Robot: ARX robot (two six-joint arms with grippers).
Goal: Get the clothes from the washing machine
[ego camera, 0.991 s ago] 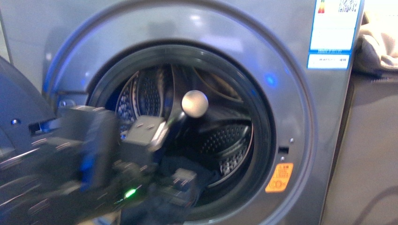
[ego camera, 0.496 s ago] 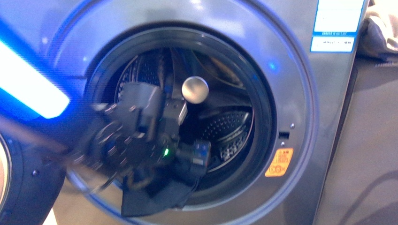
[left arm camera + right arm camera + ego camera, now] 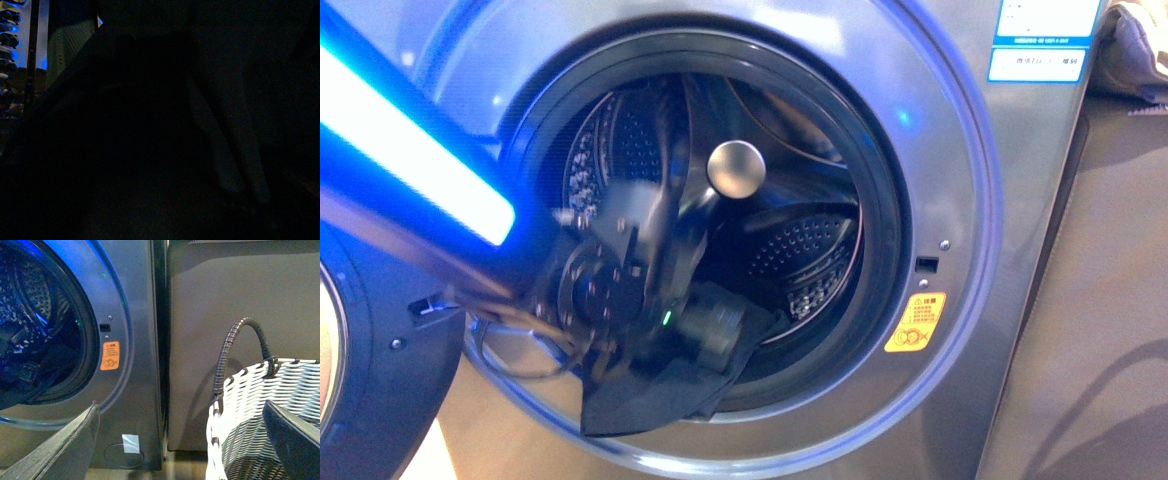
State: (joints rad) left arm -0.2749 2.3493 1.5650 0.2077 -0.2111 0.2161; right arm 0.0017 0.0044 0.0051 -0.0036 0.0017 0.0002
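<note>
The washing machine [image 3: 960, 150] fills the front view, silver-grey, with its door swung open and the perforated drum [image 3: 800, 260] exposed. My left gripper [image 3: 718, 332], blurred, sits at the lower left of the drum mouth, open at the clothes [image 3: 645, 400]. They are a dark navy fabric that drapes out over the door seal. The left wrist view is dark. In the right wrist view my right gripper [image 3: 180, 450] is open and holds nothing. It hangs beside the machine's front [image 3: 135, 315], one finger [image 3: 60, 445] toward the machine, the other toward the basket.
A white-and-grey woven basket [image 3: 260, 405] with a dark handle stands to the right of the machine, against a grey cabinet [image 3: 240, 300]. The open door's dark rim [image 3: 360, 380] is at the far left. Beige fabric [image 3: 1135, 40] lies on the cabinet top.
My left arm has shifted only a little at the drum mouth. The fabric still hangs out over the lower seal. The machine sits higher in the front view.
</note>
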